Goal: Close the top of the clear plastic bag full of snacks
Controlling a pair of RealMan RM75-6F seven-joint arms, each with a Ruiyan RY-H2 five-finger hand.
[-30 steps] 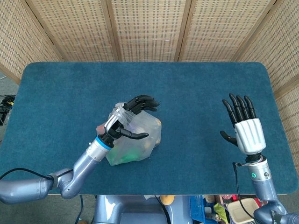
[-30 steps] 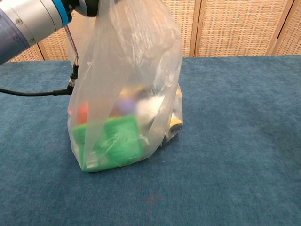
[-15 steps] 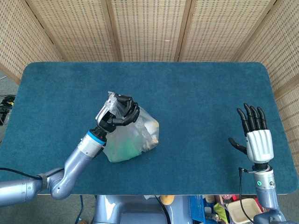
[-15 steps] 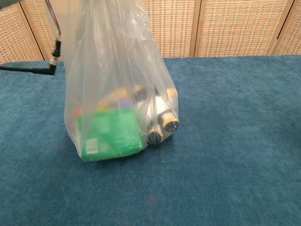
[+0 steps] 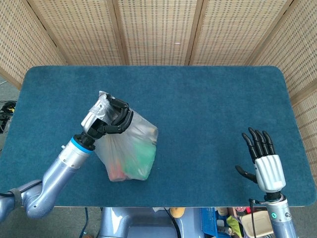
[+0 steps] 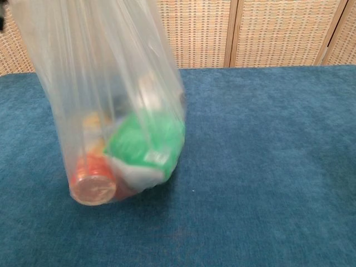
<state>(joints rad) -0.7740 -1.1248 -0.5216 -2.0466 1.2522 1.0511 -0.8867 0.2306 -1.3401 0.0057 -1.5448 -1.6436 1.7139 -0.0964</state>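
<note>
The clear plastic bag (image 5: 130, 151) of snacks hangs from my left hand (image 5: 110, 118), which grips its gathered top at the left of the table. In the chest view the bag (image 6: 105, 94) fills the left half, tilted, with a green pack (image 6: 147, 136) and an orange can (image 6: 92, 186) at its bottom. Whether the bag rests on the blue table (image 5: 208, 104) or hangs just above it I cannot tell. My right hand (image 5: 263, 161) is far off at the table's front right edge, fingers spread, holding nothing. It does not show in the chest view.
Wicker screen panels (image 5: 158, 29) stand behind the table. Below the front right edge are boxes and clutter (image 5: 247, 223) on the floor. A black cable (image 5: 6, 111) lies off the left edge.
My left hand closed on the bag's top and pulled it up and to the left; the contents tumbled and the can rolled to the bottom. My right hand drew back toward the front edge.
</note>
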